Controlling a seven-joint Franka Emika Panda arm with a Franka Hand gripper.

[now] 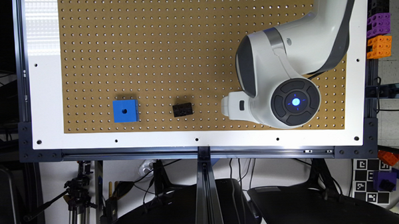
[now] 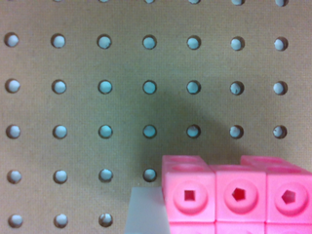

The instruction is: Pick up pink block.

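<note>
a brown pegboard (image 1: 183, 42) in a white frame (image 1: 46, 97) carries nearly everything here. lying on it: a blue cube (image 1: 125, 111) with a centre hole out at eight o'clock, a black brick (image 1: 182, 110) near six, well apart from the cube. up close, the pink block (image 2: 239, 195) is held in the gripper, over the holed board.

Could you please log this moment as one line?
hand: over pegboard, holding pink block | pink block: close below wrist camera | blue cube, black brick: untouched
</note>
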